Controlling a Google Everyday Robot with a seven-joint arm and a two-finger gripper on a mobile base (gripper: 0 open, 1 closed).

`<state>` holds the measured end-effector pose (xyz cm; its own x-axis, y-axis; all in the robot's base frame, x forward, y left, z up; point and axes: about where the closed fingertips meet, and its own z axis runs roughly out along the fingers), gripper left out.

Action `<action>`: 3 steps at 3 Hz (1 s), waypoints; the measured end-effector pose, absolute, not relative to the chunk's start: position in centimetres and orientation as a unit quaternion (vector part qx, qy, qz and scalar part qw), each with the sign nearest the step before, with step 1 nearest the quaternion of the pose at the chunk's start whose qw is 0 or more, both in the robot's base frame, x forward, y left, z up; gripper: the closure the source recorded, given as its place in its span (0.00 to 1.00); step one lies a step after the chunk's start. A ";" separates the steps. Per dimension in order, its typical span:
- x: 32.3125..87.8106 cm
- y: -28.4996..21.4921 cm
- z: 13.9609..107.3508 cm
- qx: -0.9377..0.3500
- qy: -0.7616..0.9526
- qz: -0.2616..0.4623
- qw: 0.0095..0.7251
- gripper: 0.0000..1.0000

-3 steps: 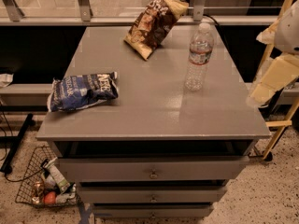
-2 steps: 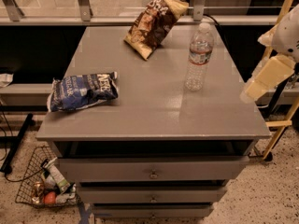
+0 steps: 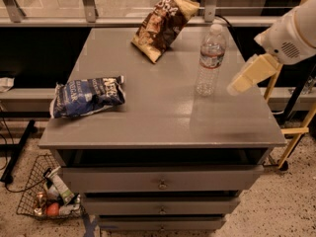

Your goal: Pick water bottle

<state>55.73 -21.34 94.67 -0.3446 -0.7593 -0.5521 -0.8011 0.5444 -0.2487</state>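
- The grey cabinet (image 3: pixel 163 127) has a flat top and 3 drawers on its front; the top drawer stands slightly pulled out
- The water bottle (image 3: pixel 210 58) stands upright on the cabinet top, toward its right rear part; its white cap is on and nothing touches it
- The gripper (image 3: pixel 242 83) hangs over the cabinet's right edge, just beside the bottle and apart from it; it slants down toward the top; it is wide open, and it holds nothing
- The white arm (image 3: pixel 291 33) reaches in from beyond the cabinet's right rear corner
- A brown chip bag (image 3: pixel 164 23) lies at the rear middle of the cabinet top
- A blue chip bag (image 3: pixel 88 97) lies at the top's left edge
- A wire basket (image 3: pixel 30 207) of small items sits on the floor by the cabinet's lower left corner
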 end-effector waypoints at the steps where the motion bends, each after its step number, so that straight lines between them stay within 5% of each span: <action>1: 58.4 -19.6 94.4 -0.472 0.812 0.050 0.339 0.00; 3: 61.9 -15.2 93.8 -0.481 0.790 0.103 0.367 0.01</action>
